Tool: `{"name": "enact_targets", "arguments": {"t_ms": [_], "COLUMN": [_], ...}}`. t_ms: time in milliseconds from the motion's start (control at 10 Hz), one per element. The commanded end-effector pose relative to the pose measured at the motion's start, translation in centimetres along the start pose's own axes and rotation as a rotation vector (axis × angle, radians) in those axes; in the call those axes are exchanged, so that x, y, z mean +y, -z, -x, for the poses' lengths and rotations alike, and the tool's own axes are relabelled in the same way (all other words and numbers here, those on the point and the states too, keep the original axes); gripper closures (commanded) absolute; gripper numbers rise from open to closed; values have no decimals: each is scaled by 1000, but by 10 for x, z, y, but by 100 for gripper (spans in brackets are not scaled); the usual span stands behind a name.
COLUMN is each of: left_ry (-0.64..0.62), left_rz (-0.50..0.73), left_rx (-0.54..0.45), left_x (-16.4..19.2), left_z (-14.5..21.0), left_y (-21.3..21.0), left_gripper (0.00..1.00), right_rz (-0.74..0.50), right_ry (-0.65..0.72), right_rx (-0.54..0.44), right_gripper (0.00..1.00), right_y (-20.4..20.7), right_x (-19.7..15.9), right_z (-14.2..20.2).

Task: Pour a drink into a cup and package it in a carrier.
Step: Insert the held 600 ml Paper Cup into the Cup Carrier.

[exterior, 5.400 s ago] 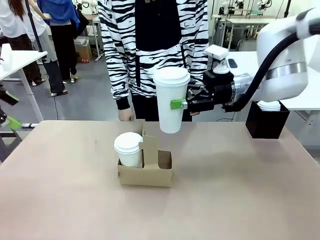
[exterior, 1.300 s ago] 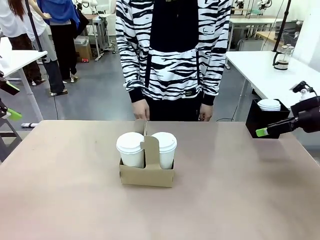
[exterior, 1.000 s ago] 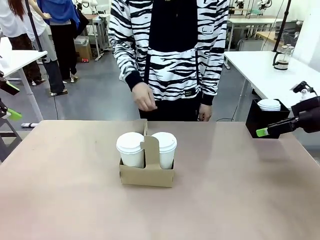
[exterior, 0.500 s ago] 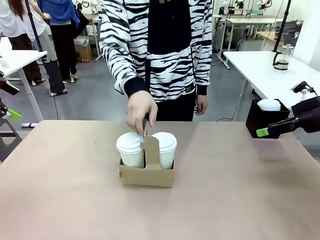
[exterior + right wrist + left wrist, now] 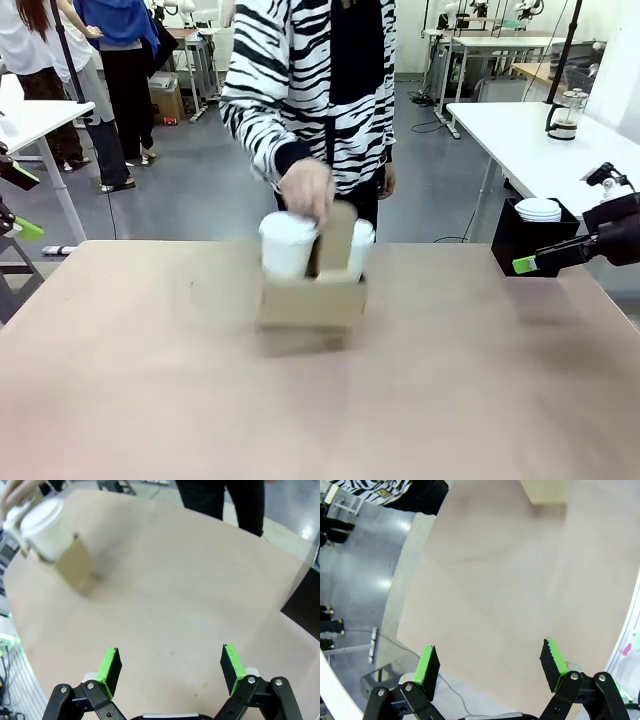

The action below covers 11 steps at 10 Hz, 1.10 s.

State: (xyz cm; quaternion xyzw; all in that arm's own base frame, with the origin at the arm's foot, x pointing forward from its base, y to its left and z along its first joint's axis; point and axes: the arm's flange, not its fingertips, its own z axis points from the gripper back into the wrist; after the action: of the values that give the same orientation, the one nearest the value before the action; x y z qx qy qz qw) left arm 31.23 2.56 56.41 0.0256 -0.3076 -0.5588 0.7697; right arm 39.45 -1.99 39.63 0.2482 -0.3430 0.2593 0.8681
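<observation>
A person's hand (image 5: pixel 306 188) lifted the carrier (image 5: pixel 311 297) — two lidded cups (image 5: pixel 288 243) aboard — by its handle, frame centre, evidently taking delivery. Both grippers, left (image 5: pixel 490 666) and right (image 5: pixel 171 666), hung spread and empty — clear of it.

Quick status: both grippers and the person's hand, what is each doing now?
Left gripper: open, holding nothing.
Right gripper: open, holding nothing.
Person's hand: gripping the handle tab of the low brown cardboard cup carrier.
</observation>
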Motion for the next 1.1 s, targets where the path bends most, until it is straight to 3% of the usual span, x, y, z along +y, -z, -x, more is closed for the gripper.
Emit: {"name": "enact_targets", "arguments": {"t_ms": [0, 1000], "left_ry": [-16, -16], "left_rz": [8, 8], "left_rx": [-13, -13], "left_x": [0, 0], "left_z": [-1, -1], "left_y": [0, 0], "left_gripper": [0, 0], "right_rz": [-5, -5], "right_ry": [-26, -26], "right_rx": [3, 3], "right_gripper": [0, 0], "right_y": [-2, -2], "right_x": [-3, -3], "right_z": [4, 4]}}
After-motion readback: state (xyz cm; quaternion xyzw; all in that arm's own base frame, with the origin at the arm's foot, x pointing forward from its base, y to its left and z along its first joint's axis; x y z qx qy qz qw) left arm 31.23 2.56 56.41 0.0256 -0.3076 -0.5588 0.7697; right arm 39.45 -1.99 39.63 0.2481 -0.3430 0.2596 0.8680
